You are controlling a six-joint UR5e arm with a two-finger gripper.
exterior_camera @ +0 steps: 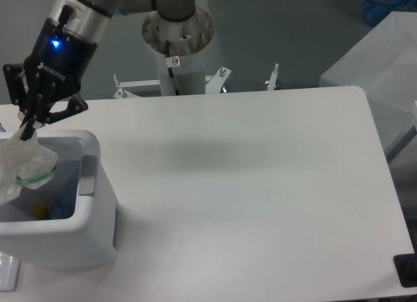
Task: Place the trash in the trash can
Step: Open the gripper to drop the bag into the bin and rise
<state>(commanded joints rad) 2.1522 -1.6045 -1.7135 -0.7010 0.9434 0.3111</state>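
Wrapper (pixel 25 164) pinched in jaws, hanging over bin (pixel 91 204).

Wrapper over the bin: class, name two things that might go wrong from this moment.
1. The claw pinches only the top tip of the crumpled wrapper, so it could slip out early.
2. The wrapper hangs at the trash can's left side, partly cut off by the picture edge; released there, it might catch the rim or fall outside.

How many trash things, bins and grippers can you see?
Trash, the wrapper: 1
Trash can: 1
Gripper: 1
Total: 3
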